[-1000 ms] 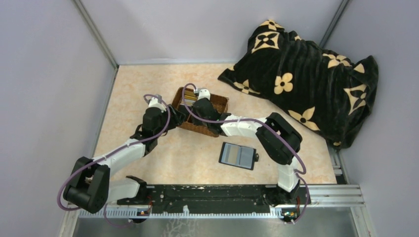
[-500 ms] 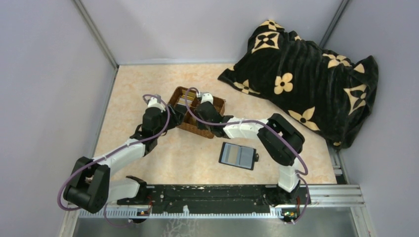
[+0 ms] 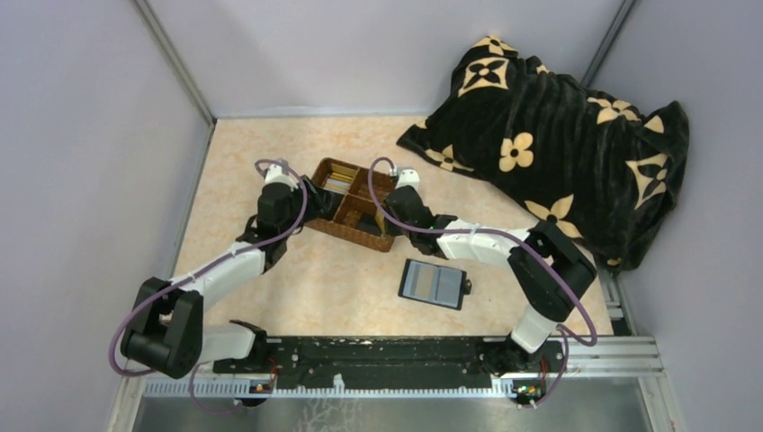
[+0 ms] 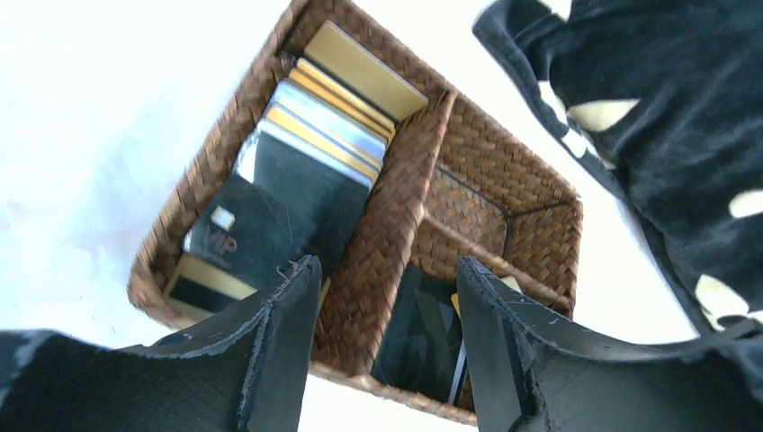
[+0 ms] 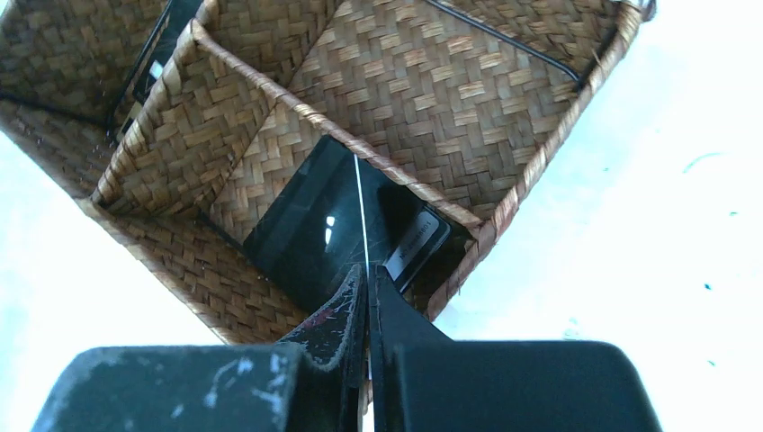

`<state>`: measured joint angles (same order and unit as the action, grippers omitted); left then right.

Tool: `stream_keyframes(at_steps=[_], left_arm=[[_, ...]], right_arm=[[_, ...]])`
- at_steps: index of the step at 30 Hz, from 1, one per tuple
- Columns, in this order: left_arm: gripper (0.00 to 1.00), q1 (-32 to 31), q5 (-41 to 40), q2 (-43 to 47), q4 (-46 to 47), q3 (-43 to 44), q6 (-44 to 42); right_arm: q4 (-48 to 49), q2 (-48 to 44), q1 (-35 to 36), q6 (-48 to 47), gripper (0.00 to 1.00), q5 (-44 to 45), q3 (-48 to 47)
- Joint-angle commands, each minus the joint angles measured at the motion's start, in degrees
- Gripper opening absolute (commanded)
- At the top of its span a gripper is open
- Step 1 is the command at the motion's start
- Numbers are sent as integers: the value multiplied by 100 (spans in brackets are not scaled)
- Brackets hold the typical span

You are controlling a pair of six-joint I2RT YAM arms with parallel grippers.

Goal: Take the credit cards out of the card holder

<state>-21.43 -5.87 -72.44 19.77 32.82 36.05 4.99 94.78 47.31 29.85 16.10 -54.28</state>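
The black card holder (image 3: 434,284) lies open on the table, grey slotted inside up, with neither gripper on it. Several gold, grey and dark credit cards (image 4: 306,153) lie stacked in the left compartment of a brown wicker tray (image 3: 360,236). Another dark card (image 5: 306,225) leans in a right-hand compartment. My right gripper (image 5: 367,270) hovers over that compartment (image 3: 389,193), shut on a thin card seen edge-on as a pale line. At the tray's left end (image 3: 309,193), my left gripper (image 4: 387,265) is open and holds nothing, its fingers straddling the near wall at the divider.
A black blanket with beige flowers (image 3: 549,135) is heaped at the back right, close to the tray's far corner. Grey walls enclose the table on three sides. A black rail (image 3: 387,355) carrying both arm bases runs along the near edge.
My right gripper has moved from the tray's left compartment across to its right side and its jaws have stayed shut. The left gripper has shifted slightly along the tray's left end and stayed open.
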Motion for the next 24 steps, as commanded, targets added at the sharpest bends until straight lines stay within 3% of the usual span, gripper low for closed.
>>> stream_keyframes(at_steps=[1,11,24], left_arm=[[64,220,-93,-168,214,449,-83],[64,493,57,-254,273,474,-12],[64,491,186,-556,604,194,109]], right_arm=[[46,-364,-209,23,0,173,184],[21,-451,-687,-67,0,208,358],[132,-236,-1198,-346,0,119,-90]])
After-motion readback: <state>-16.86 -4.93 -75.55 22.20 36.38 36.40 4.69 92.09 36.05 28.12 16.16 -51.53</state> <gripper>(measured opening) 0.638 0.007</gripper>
